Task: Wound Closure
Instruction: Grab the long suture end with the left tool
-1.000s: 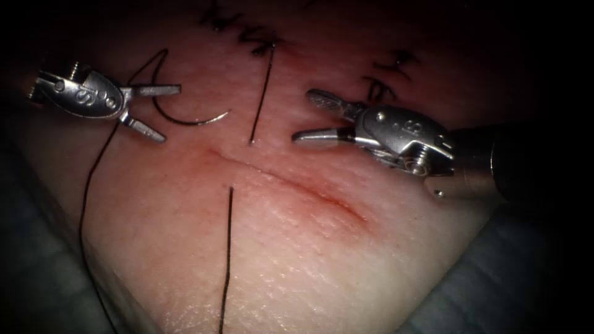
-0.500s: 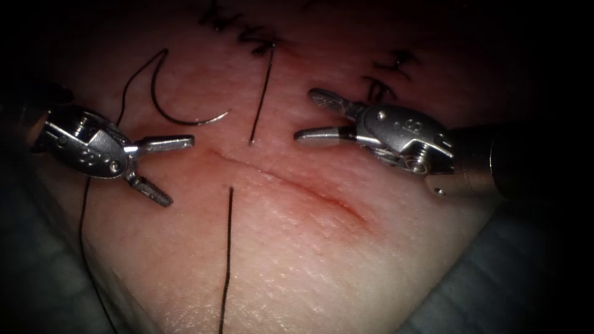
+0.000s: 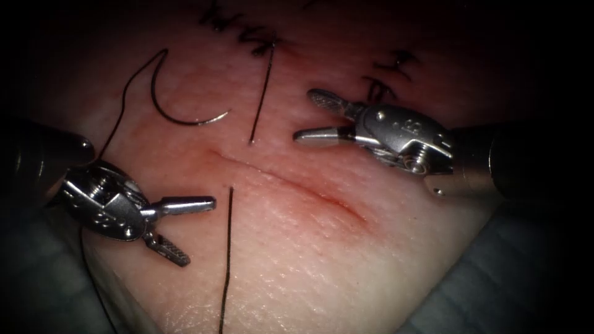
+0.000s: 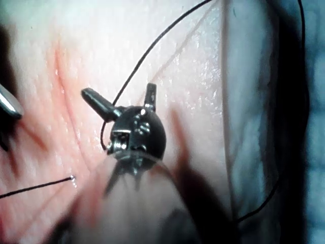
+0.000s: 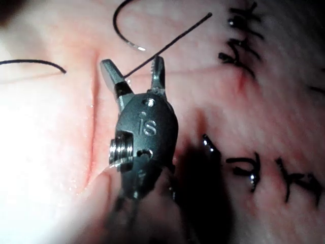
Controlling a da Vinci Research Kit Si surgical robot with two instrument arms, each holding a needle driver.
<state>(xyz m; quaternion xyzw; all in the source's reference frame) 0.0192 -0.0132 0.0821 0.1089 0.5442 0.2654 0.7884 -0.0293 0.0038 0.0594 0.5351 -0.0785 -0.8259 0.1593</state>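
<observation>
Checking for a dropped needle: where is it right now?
In the endoscope view the needle lies free on the tissue, on the upper left above the cut, held by neither the left tool nor the right tool, both open.

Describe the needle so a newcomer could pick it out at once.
Start at the cut across the tissue. Up and left of it the needle lies loose on the surface, in neither tool's jaws. It is the only curved dark arc, unlike the straight thread beside it.

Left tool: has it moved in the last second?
Yes. The left tool, jaws open and empty, has dropped away from the needle, which lies free on the tissue, down towards the lower thread.
</observation>
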